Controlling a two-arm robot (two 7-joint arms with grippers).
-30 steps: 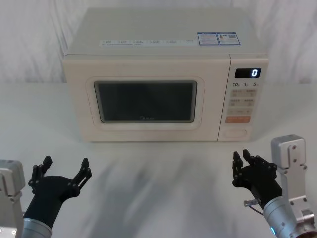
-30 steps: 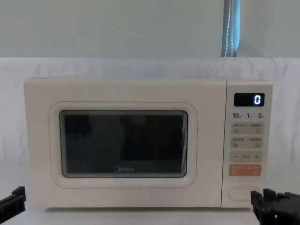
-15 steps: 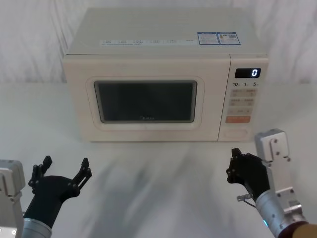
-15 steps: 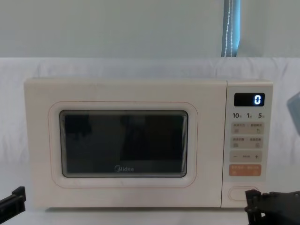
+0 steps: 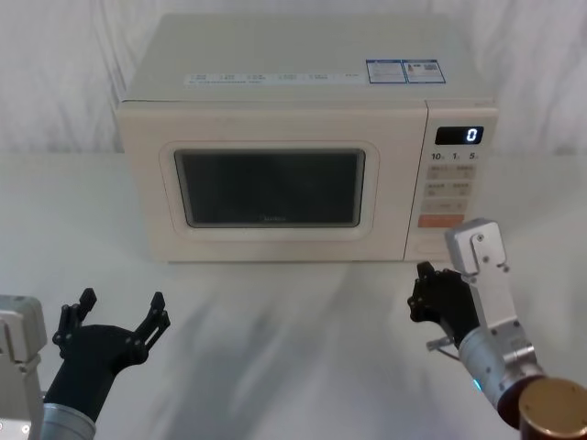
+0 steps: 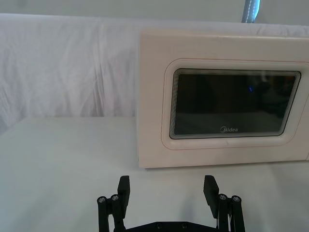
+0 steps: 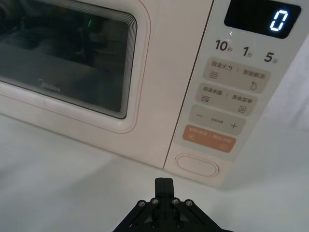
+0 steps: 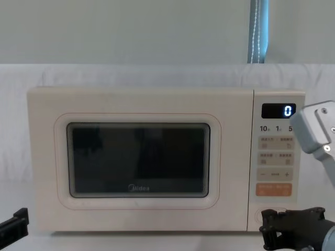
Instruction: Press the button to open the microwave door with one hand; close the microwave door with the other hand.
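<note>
Cream button [image 7: 197, 166] was seen at the panel's 6 o'clock, the door [image 5: 271, 188] shut. The right pincer [image 7: 164, 182], closed and empty, was aimed just left; the orange key [image 7: 208, 138] above might be struck instead. The left pincer [image 6: 167, 189] was spread, idle.

A white surface [image 5: 275, 321] – draped in cloth – carries one thing: a cream microwave [image 5: 293, 82], standing upright on it, with bare cloth stretching in front of the microwave.

Bright, even light; soft shadows, sharp focus throughout.
</note>
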